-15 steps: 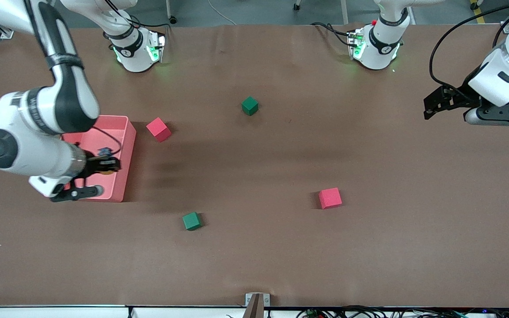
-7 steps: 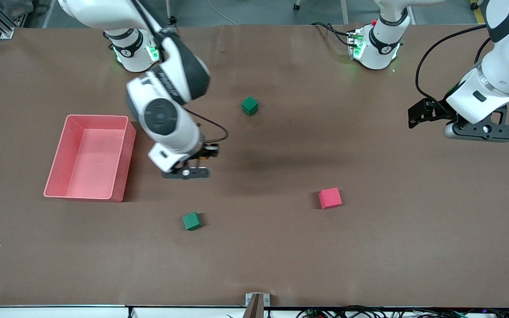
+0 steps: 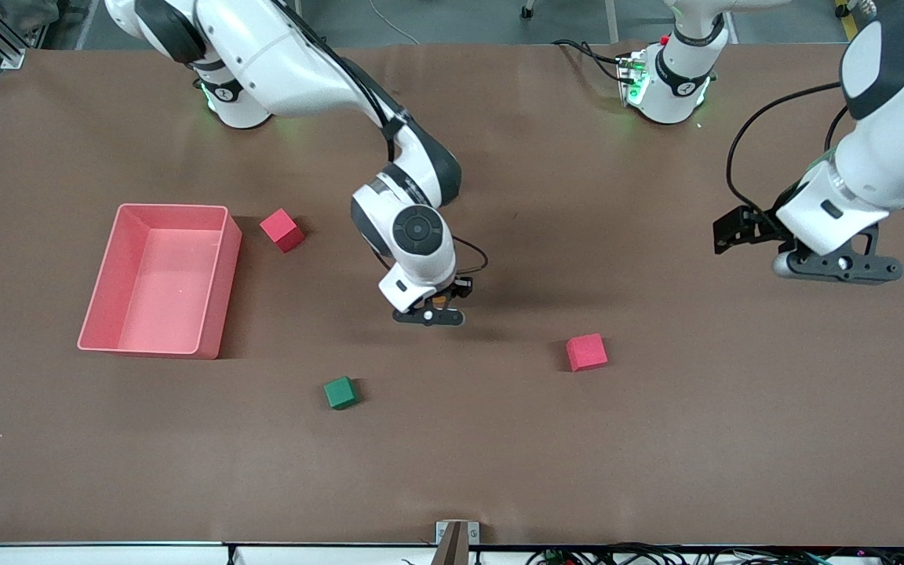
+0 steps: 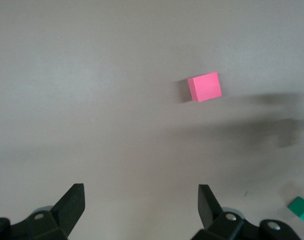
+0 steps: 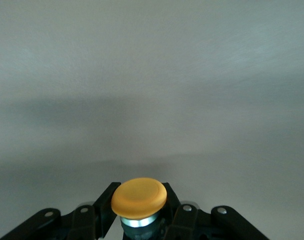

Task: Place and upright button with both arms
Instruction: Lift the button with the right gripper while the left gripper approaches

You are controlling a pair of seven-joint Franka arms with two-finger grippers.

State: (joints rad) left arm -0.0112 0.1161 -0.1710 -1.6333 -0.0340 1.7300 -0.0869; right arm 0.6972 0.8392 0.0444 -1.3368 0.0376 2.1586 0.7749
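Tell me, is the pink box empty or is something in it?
Empty. The front view shows the pink box with only its bare floor inside. The button is out of it, held in the right gripper.

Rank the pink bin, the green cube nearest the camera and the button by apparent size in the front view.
1. Pink bin, largest by far.
2. Green cube.
3. Button, mostly hidden in the right hand, so only roughly judged.

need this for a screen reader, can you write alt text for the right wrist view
The right claw holds the button, its round orange cap facing the camera, above bare brown table. Nothing else is in view.
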